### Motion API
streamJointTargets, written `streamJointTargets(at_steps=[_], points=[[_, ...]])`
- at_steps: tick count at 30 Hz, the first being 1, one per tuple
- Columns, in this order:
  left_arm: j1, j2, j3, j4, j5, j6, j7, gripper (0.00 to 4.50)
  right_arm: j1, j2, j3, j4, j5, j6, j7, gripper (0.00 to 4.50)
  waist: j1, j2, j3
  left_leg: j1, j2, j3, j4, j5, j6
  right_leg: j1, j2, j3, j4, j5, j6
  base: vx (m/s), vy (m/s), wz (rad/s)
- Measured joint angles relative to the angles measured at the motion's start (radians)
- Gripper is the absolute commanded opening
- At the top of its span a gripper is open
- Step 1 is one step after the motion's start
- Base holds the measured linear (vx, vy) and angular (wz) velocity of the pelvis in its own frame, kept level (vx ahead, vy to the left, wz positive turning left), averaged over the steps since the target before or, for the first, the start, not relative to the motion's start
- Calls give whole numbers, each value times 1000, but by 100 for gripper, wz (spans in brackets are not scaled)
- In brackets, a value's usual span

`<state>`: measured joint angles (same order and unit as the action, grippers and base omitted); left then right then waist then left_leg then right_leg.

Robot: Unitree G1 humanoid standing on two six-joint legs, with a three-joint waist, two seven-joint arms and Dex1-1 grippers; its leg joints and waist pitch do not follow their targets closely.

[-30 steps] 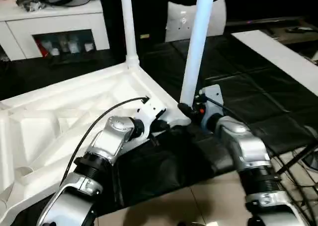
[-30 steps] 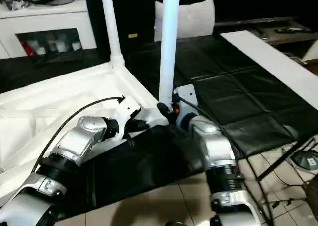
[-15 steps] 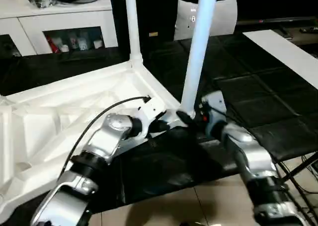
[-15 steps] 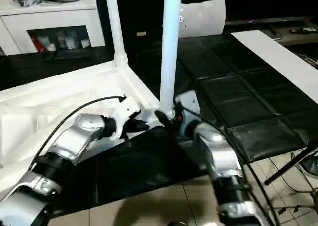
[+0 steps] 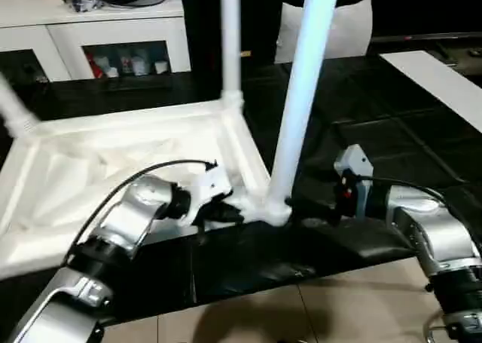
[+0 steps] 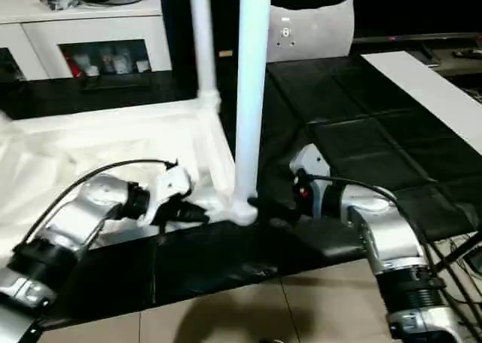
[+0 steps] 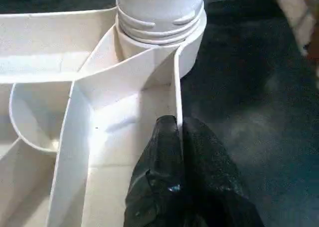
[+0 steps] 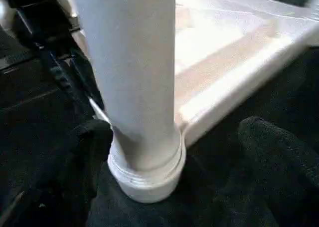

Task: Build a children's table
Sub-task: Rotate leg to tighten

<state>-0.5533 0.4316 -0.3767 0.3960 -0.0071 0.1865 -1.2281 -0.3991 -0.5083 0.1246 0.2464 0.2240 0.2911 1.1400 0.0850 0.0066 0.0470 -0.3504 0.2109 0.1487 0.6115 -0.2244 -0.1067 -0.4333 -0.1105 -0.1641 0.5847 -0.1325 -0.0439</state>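
The left claw (image 7: 175, 137), its two black fingers pinched together on the thin upright edge wall of the upturned white plastic table top with ribbed underside (image 5: 113, 169), keeps its hold just short of the near corner socket. Ahead of it, in that round socket, stands the long white tapered tube leg (image 5: 301, 102), upright; a second white tube leg (image 5: 230, 41) rises from the far corner beyond.

On the other side of the near leg sits the right claw (image 8: 169, 137). A second ago its fingers were closed on each other beside the leg's foot; now they are spread wide, one black finger on each side of the leg base with clear gaps, holding nothing. The right arm has also swung outward over the black padded counter (image 5: 392, 139).

The leg stays standing without support, so it seems seated in its socket. That step does not look finished yet; the right claw would close again at this leg next.
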Motion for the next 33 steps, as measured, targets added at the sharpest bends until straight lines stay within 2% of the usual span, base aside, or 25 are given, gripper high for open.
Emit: streamJointTargets(at_steps=[5,6,9,11,15,20,22,28,33], points=[[10,16,-25,-19,-13,-27,-57,0,0,-18,41,-1,3,-23,103,445,10,-1,0,0,0,0,0,0,1,0,0,1,0,0,0,0,0,0],[10,19,-31,-20,-16,-35,-66,0,0,-18,43,-1,8,-23,122,418,10,-1,0,0,0,0,0,1,1,0,0,2,0,1,0,0,0,0],[14,29,-36,-30,-19,-42,-96,0,-4,-17,43,1,22,-17,151,406,8,-3,1,0,0,1,0,1,0,0,0,3,0,1,1,0,0,0],[16,33,-37,-37,-19,-40,-101,0,-10,-17,44,1,34,-9,161,376,7,-5,0,0,0,1,0,1,0,0,0,3,0,1,1,0,0,0],[17,34,-38,-45,-19,-39,-105,0,-24,-17,45,0,65,26,201,347,8,-6,0,0,0,1,0,1,0,0,0,3,0,1,1,0,0,0],[17,38,-42,-46,-19,-39,-113,0,-24,-16,50,0,67,31,220,303,8,-6,0,0,0,1,0,1,0,0,0,3,0,1,1,0,0,0],[17,39,-42,-46,-19,-39,-113,0,-24,-16,50,0,68,31,222,303,8,-6,0,0,0,1,1,1,0,0,0,3,0,1,1,0,0,0],[17,39,-42,-46,-19,-39,-113,0,-24,-18,62,0,78,41,235,239,8,-6,0,0,0,1,0,1,0,0,0,3,0,1,2,0,0,0],[17,39,-42,-46,-19,-39,-114,0,-24,-19,62,-1,80,54,240,202,8,-6,0,0,0,1,0,1,0,0,0,3,0,1,2,0,0,0]])
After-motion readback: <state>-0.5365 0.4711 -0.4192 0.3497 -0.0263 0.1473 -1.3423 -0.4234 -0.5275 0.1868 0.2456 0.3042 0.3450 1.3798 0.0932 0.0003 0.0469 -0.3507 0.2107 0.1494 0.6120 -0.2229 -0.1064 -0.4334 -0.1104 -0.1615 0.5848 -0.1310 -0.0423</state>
